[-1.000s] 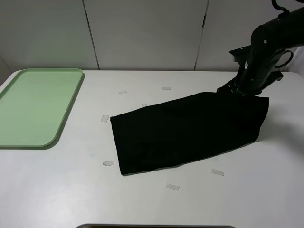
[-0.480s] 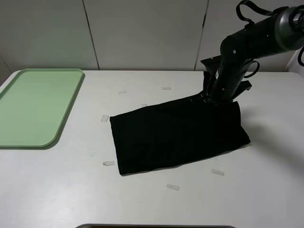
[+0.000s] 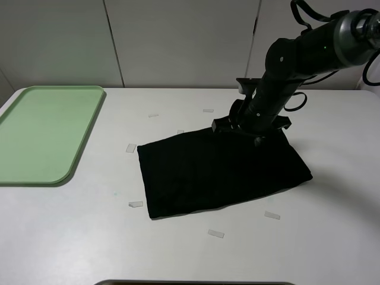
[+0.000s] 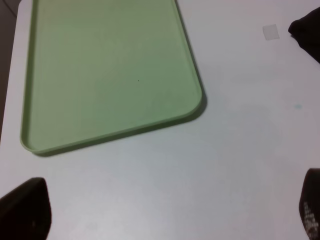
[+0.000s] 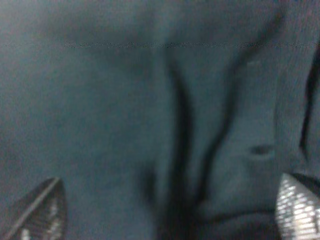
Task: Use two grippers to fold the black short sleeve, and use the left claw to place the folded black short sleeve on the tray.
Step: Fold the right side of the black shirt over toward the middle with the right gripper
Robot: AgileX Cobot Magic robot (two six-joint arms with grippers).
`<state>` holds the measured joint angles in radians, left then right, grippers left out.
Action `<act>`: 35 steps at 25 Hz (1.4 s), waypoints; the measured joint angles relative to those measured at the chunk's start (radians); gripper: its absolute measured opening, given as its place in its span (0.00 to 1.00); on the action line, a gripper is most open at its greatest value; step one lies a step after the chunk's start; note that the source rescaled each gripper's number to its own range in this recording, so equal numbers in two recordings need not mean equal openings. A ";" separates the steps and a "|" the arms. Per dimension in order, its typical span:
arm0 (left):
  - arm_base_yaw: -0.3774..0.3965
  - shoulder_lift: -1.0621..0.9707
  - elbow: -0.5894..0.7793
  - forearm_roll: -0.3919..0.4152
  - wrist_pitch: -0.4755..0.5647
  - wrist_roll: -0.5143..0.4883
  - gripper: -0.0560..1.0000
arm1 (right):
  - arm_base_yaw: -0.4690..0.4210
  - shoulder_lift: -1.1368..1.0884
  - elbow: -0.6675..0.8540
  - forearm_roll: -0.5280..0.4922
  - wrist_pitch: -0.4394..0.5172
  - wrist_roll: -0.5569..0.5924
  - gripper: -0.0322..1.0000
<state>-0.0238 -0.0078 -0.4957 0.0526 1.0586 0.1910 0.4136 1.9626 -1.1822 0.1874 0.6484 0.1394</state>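
Observation:
The black short sleeve (image 3: 219, 172) lies folded into a slanted rectangle in the middle of the white table; its print is hidden. My right gripper (image 3: 237, 132) hovers low over its far edge, jaws wide apart. In the right wrist view only wrinkled dark cloth (image 5: 160, 115) fills the space under the open right gripper (image 5: 170, 210). The pale green tray (image 3: 41, 133) sits at the far left. My left gripper (image 4: 167, 215) is open over bare table near the tray's (image 4: 110, 70) rounded corner; one corner of the shirt (image 4: 307, 30) shows there. The left arm is outside the high view.
Small white paper scraps lie around the shirt: one by its left corner (image 3: 131, 148), one at its front-left (image 3: 136, 204), two in front (image 3: 216, 234) (image 3: 272, 215), and three behind (image 3: 208, 110). A scrap (image 4: 270, 31) also appears in the left wrist view.
My right gripper swept leftward with the shirt's right end, laying it over the rest. It then opened and let go. The shirt is now shorter on the right.

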 joint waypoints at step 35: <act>0.001 0.000 0.000 0.008 0.000 0.000 1.00 | -0.209 0.014 0.000 -0.500 -0.360 -0.068 1.00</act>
<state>-0.0227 -0.0078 -0.4957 0.0608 1.0583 0.1910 0.2043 1.9768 -1.1821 -0.3125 0.2883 0.0712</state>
